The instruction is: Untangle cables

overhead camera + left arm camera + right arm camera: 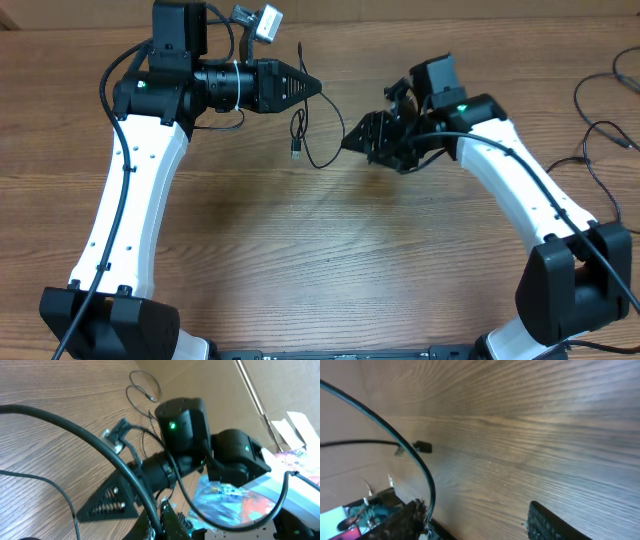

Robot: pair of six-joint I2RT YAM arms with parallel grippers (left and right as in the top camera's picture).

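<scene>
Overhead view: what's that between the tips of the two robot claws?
A thin black cable runs in a loose loop between the left gripper and the right gripper, ending in a small plug. The overhead view shows it most plainly.

Thin black cable (297, 135), plug-tipped, loosely looped

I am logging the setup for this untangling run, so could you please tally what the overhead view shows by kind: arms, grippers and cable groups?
Robot arms: 2 (left arm, right arm)
Grippers: 2 (left gripper, right gripper)
Cable groups: 2 (centre cable, right-edge cables; strands there cannot be counted separately)
Total: 6
</scene>
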